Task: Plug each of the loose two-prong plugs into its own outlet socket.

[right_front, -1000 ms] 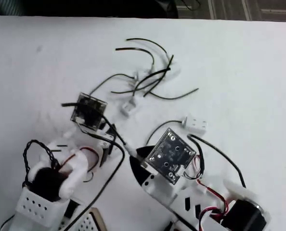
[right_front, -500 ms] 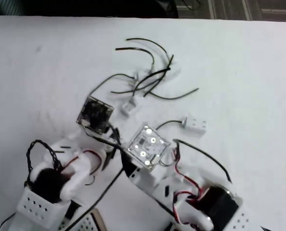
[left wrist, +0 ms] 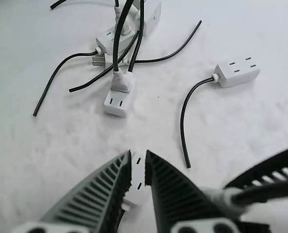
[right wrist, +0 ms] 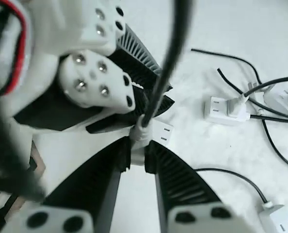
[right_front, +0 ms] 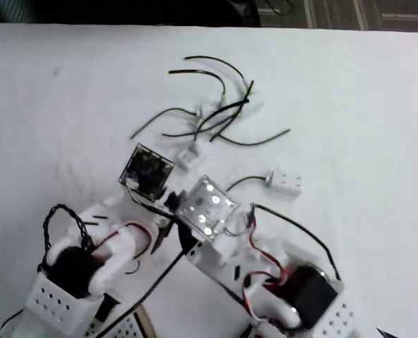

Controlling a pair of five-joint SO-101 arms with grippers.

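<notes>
The left claw point(left wrist: 137, 162) was closed narrowly on a small white plastic outlet socket point(left wrist: 136, 188). The right claw point(right wrist: 137, 151) was clamped on a black-corded white two-prong plug point(right wrist: 137, 137), just beside that socket.

2 robot arms point(right_front: 89, 260), at least 4 white outlet sockets point(left wrist: 237, 72)

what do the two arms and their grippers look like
Both arms are white plastic with black motors and loose red and black wires. The left arm has a perforated white block and a looped black cable; the right arm carries a square board. The left gripper and right gripper have dark, ribbed, tapering fingers.
</notes>
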